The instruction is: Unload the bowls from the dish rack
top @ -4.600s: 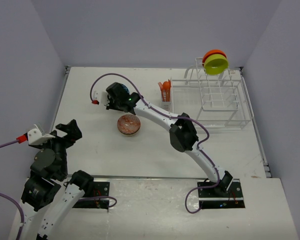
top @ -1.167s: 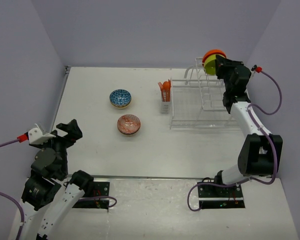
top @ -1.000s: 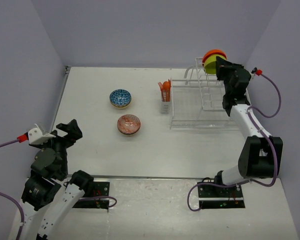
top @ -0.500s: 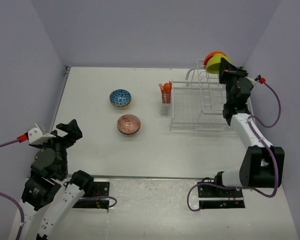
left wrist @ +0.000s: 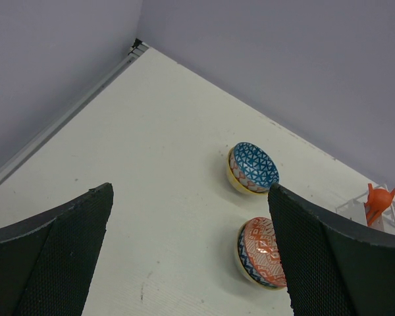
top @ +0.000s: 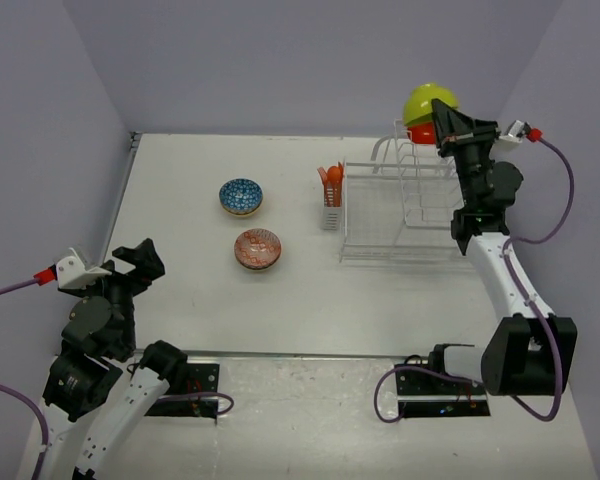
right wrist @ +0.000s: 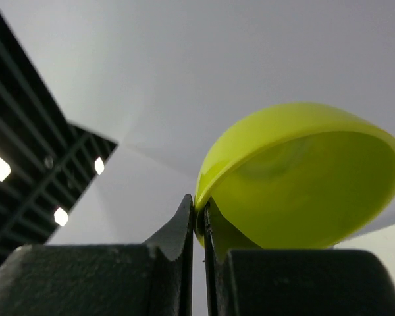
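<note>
My right gripper point(top: 442, 114) is shut on the rim of the yellow-green bowl point(top: 427, 101) and holds it up above the taller slotted part of the white dish rack point(top: 420, 205). In the right wrist view the bowl point(right wrist: 303, 178) is right of centre, its rim pinched between my fingers point(right wrist: 199, 220). The orange bowl point(top: 418, 131) still stands in the rack behind it. The blue mosaic bowl point(top: 241, 196) and the red-brown patterned bowl point(top: 257, 249) sit on the table; both show in the left wrist view point(left wrist: 252, 168) point(left wrist: 261, 253). My left gripper point(left wrist: 191, 263) is open and empty at the near left.
The white utensil holder point(top: 329, 195) hangs on the rack's left end. The rack's low tray point(top: 390, 240) holds no bowls. Walls close off the table at the back and both sides.
My right gripper has closed on the yellow-green bowl and lifted it up out of the rack, off the orange bowl. The left arm has not moved.
</note>
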Controlling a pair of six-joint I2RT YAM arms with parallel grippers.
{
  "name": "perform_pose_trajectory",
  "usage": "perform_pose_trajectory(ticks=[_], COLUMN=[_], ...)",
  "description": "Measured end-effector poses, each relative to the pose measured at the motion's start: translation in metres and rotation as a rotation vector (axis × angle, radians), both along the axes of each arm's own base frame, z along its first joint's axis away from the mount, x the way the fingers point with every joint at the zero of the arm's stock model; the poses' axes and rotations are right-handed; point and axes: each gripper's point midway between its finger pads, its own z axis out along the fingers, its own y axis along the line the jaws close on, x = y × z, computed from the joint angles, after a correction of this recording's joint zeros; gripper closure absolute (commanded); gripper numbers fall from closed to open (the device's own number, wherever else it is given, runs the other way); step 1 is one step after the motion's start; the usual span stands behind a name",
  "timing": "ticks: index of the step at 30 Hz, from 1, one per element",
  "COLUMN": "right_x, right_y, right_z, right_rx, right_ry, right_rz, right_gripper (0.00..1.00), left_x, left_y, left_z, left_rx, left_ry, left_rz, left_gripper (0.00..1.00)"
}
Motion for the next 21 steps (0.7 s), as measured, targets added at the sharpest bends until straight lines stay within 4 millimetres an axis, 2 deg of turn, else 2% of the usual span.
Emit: perform_pose_trajectory(ticks=[3,6,9,11,13,15,19,21], right_x=[-0.02,-0.059,-0.129,-0.174,-0.197,-0.205,-0.205,-0.21], right_y=[0.049,0.118,0.188,0.221,0.239,0.253,0.285,0.298], right_z=[0.02,0.044,0.061,0.051,0.026,-0.019,-0.147,-0.226], right_rx=[-0.207,-0.503,-0.765,-0.906,-1.04,-1.196,-1.58,-1.794], right_ry=[-0.061,-0.106,-0.217,-0.248,-0.216,-0.129,0.127,0.261], right_rz=[0.128,0.256,0.367,0.46,0.502,0.535,0.614,0.69], right_gripper=[1.0,1.0,1.0,1.0,1.0,1.0,1.0,1.0], left_x=[0.0,0.0,0.0,0.0,0.001,0.002,0.003,0.004], left_y=[0.0,0.001,0.001,0.001,0.0,0.0,-0.001,-0.001], left_z=[0.0,0.0,0.0,-0.001,-0.001,-0.002,-0.003,-0.003], left_rx=[0.0,0.0,0.0,0.001,0.004,0.007,0.01,0.01], left_ry=[0.0,0.0,0.001,0.003,0.009,0.014,0.022,0.023], left_rz=[0.002,0.004,0.005,0.005,0.005,0.005,0.006,0.007], left_gripper=[0.0,0.0,0.0,0.0,0.0,0.0,0.0,0.0])
